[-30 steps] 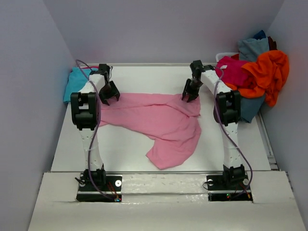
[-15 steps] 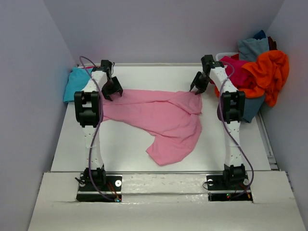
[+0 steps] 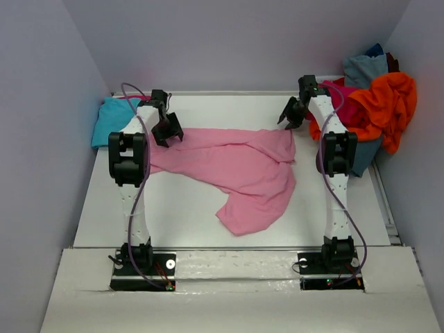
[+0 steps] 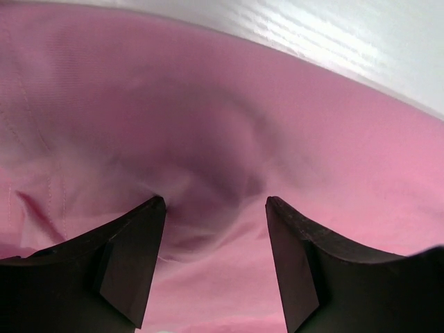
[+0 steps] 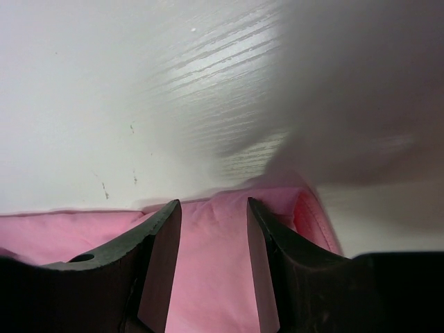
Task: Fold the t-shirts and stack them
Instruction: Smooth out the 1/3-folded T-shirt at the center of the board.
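two grippers, both with fingers spread apart and clamping nothing. the left gripper sits low on one pink shirt, cloth puckered between its fingers. the right gripper is over that shirt's far right corner, pink showing in its gap. the shirt lies spread on the tabletop between the two. one turquoise shirt lies left of the left gripper. right of the right gripper three are heaped: magenta, orange, grey-blue.
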`<action>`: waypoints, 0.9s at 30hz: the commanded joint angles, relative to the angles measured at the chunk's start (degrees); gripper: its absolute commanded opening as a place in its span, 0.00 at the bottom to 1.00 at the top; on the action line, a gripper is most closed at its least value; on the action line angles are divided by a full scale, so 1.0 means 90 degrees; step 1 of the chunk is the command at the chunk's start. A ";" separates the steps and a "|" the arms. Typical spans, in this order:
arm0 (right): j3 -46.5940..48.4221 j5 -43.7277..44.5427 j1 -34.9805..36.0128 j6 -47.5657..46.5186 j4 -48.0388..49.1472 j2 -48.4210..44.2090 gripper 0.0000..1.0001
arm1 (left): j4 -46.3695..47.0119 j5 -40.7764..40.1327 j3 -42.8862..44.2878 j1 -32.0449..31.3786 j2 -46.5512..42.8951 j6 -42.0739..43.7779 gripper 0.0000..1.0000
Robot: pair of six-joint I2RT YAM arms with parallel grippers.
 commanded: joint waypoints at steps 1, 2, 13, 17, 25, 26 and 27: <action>0.0017 -0.0135 -0.0038 -0.0204 0.0499 -0.0577 0.49 | 0.0019 0.0264 -0.0722 -0.0231 -0.0446 -0.0044 0.73; -0.0129 -0.0155 -0.0038 -0.0214 0.0519 -0.0655 0.49 | 0.0096 0.0312 -0.1014 -0.0231 -0.0524 -0.0064 0.73; -0.1037 -0.0321 0.0128 -0.0311 0.0294 -0.1320 0.49 | 0.0371 -0.0019 -0.1534 -0.0289 -0.0750 -0.0015 0.73; -0.1253 -0.0554 0.0254 -0.0340 0.0051 -0.1584 0.49 | 0.0273 -0.0029 -0.1154 -0.0289 -0.0603 -0.0044 0.73; -0.2141 -0.0897 0.0625 -0.0496 -0.0144 -0.1994 0.49 | -0.0117 -0.0117 -0.0237 -0.0163 -0.0174 -0.0044 0.73; -0.2277 -0.0771 0.0684 -0.0506 -0.0203 -0.2023 0.49 | -0.0185 -0.0127 -0.0158 -0.0163 -0.0096 -0.0044 0.73; -0.2366 -0.0722 0.0742 -0.0536 -0.0242 -0.2052 0.49 | -0.0205 -0.0127 -0.0089 -0.0105 -0.0076 -0.0044 0.73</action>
